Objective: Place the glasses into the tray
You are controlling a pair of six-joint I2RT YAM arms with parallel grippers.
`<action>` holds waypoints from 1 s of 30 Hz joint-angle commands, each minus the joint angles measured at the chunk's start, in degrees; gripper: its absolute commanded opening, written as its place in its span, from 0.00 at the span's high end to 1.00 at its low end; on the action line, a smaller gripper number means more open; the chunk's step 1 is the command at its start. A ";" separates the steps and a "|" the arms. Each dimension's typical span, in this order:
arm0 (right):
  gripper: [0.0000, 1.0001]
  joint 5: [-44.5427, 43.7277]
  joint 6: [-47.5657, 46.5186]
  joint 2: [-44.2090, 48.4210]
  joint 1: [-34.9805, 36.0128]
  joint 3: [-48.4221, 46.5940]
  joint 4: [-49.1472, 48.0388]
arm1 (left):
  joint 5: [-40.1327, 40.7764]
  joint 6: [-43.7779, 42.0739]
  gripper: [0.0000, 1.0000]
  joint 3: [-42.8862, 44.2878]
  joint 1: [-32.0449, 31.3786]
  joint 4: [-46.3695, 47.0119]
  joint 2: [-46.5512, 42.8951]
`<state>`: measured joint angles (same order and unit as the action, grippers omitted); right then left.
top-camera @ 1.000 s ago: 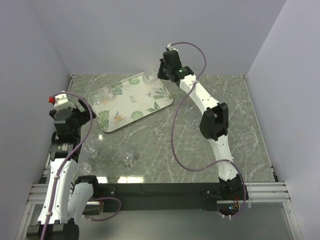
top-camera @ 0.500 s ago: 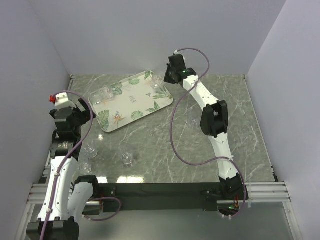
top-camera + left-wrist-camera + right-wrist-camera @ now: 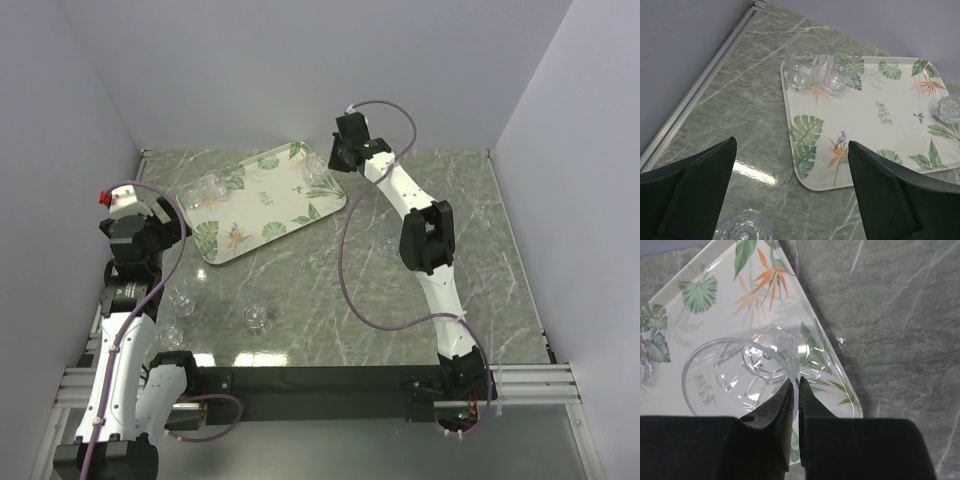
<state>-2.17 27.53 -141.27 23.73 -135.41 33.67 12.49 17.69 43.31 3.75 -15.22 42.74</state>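
The right gripper [image 3: 794, 388] has its jaws pinched on the rim of a clear glass [image 3: 735, 375] over a corner of the leaf-print tray [image 3: 700, 295]. In another corner stand two glasses [image 3: 805, 60]. The left gripper [image 3: 791, 150] hovers with its jaws wide apart and empty. On the marble surface [image 3: 300, 290] stand four glasses [image 3: 181, 298].

The leaf-printed tray [image 3: 262, 208] held two upright clear glasses [image 3: 805, 61] (a third glass [image 3: 740, 372] at its corner), and four others [image 3: 257, 318] stood on the worktop [image 3: 480, 260].
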 commanded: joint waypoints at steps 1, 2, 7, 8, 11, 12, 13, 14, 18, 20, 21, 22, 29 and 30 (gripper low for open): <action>0.89 -0.81 -0.11 -0.93 -0.35 -1.17 -1.24 | 0.34 -0.55 0.01 0.02 0.38 2.39 -0.29; 0.89 -0.81 -0.11 -1.11 -0.26 -1.17 -1.24 | 0.34 -0.55 0.01 -0.07 0.38 2.30 -0.46; 0.85 -1.08 0.42 -1.99 -0.52 -1.08 -1.06 | 0.34 -0.55 0.01 -0.07 0.30 2.30 -0.29; 0.85 -0.99 0.42 -2.16 -0.70 -1.17 -1.06 | 0.34 -0.55 0.01 0.02 0.38 2.30 -0.20; 0.81 -0.90 0.51 -2.43 -0.61 -1.17 -1.15 | 0.25 -0.55 0.01 -0.07 0.30 2.30 -0.11; 0.78 -0.81 0.51 -2.34 -0.70 -1.17 -1.15 | 0.25 -0.55 0.01 0.02 0.29 2.30 -0.11; 0.77 -0.73 0.51 -2.43 -0.70 -1.17 -1.15 | 0.25 -0.55 0.01 -0.07 0.38 2.30 -0.11; 0.75 -0.55 0.51 -2.34 -0.79 -1.17 -1.15 | 0.17 -0.55 0.01 -0.07 0.30 2.30 -0.11; 0.55 0.94 0.42 -1.56 -0.96 -1.17 -1.41 | 0.08 -0.55 0.01 0.02 0.38 2.30 -0.03; 0.46 1.73 0.16 -0.85 -1.05 -1.08 -2.03 | -0.19 -0.55 0.01 0.02 0.38 2.39 -0.03; 0.36 1.82 -0.19 -0.06 -1.05 -0.99 -2.20 | -0.36 -0.55 0.01 -0.07 0.38 2.39 -0.03; 0.33 1.91 -0.37 0.47 -0.96 -0.90 -2.64 | -0.54 -0.64 0.01 -0.07 0.30 2.39 -0.03; 0.13 3.58 -2.48 7.14 -1.31 2.43 -6.16 | -3.43 -0.55 0.01 -0.33 0.29 2.74 -0.47; 0.10 3.67 -3.09 8.98 -1.40 3.74 -6.51 | -4.13 -0.55 0.01 -0.33 0.38 2.83 -0.29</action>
<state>0.58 26.26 -141.29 22.96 -133.16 31.57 11.18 17.69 43.31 3.95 -15.20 42.76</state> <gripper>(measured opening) 0.877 0.994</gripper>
